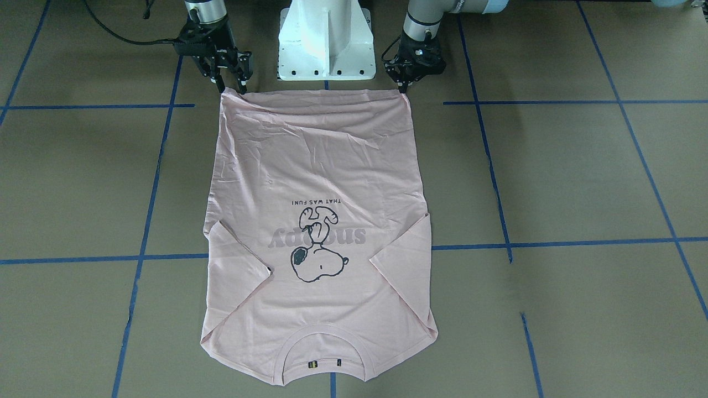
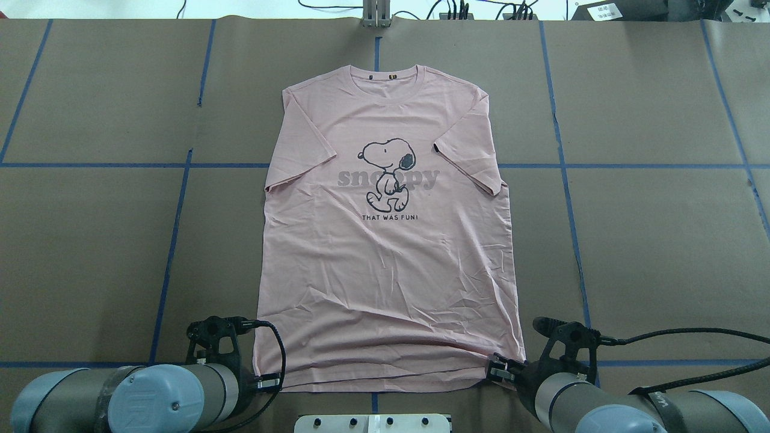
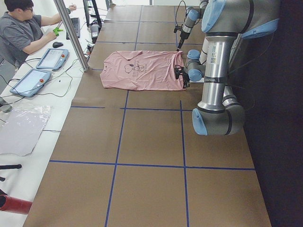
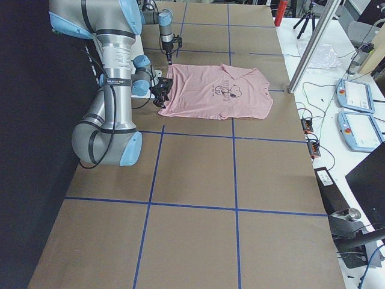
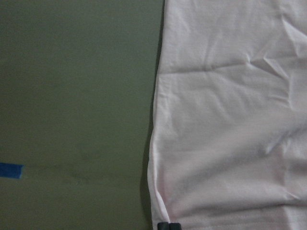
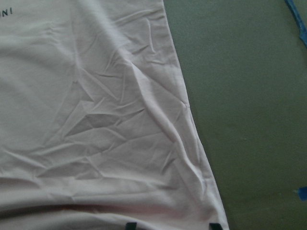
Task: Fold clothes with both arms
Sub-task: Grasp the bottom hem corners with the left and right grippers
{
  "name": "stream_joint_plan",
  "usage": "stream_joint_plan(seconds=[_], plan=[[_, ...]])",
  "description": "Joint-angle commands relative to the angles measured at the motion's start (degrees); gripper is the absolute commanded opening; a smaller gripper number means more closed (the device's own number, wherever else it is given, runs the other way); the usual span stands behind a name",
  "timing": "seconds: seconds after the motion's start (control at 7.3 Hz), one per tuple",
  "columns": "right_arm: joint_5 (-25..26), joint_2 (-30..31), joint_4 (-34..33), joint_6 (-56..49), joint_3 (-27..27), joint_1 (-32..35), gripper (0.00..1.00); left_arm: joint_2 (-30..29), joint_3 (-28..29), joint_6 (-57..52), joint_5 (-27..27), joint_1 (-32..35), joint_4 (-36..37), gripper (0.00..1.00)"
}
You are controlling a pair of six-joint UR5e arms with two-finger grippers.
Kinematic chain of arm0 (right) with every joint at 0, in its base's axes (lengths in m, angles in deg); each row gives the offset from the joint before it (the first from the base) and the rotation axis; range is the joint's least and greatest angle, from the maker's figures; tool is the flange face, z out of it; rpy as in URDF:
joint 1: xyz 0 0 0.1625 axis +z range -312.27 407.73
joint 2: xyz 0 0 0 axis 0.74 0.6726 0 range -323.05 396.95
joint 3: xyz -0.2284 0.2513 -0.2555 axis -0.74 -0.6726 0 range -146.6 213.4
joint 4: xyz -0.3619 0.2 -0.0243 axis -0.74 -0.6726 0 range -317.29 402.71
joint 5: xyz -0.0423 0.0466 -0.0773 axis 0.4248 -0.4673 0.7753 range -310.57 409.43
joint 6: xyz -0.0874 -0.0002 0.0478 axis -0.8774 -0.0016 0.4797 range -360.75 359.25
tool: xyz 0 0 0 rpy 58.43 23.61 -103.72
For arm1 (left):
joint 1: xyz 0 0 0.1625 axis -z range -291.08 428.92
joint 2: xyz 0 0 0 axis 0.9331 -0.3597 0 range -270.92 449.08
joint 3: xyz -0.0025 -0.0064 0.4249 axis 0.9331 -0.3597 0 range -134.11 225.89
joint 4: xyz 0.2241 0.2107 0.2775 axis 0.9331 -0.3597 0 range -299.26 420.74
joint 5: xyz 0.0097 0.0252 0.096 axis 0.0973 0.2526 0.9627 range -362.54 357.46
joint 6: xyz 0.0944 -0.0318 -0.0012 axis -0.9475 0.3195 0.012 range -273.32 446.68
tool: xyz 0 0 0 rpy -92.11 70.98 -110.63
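Observation:
The pale pink T-shirt [image 2: 391, 252] lies flat and print-up on the table, neck far from the robot and hem near its base. It also shows in the front view [image 1: 315, 221]. My left gripper [image 1: 405, 88] is at the hem corner on its side. Its fingertips [image 5: 169, 225] are pressed together at the cloth's edge, shut on that corner. My right gripper [image 1: 232, 88] stands over the other hem corner. Its fingertips [image 6: 215, 225] are apart on either side of the cloth edge, so it is open.
The white pedestal base [image 1: 326, 41] stands just behind the hem, between the arms. Blue tape lines [image 2: 174, 228] cross the brown table cover. A person [image 3: 21, 33] sits at a side bench with tablets [image 3: 28, 82], beyond the shirt's neck end.

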Motion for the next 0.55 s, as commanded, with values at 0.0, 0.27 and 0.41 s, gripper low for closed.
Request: stream_joint_plan(seconds=[0.0, 0.27, 0.41], plan=[[1.4, 1.3, -0.7, 0.7, -1.5, -1.7, 0.52, 0.0, 0.0, 0.1, 0.0, 0.0, 0.0, 0.00], [1.5, 1.3, -0.7, 0.8, -2.5, -1.7, 0.52, 0.0, 0.0, 0.2, 0.0, -0.1, 0.0, 0.00], [2.2, 1.3, -0.7, 0.8, -2.8, -2.1, 0.53, 0.0, -0.1, 0.3, 0.0, -0.1, 0.0, 0.00]])
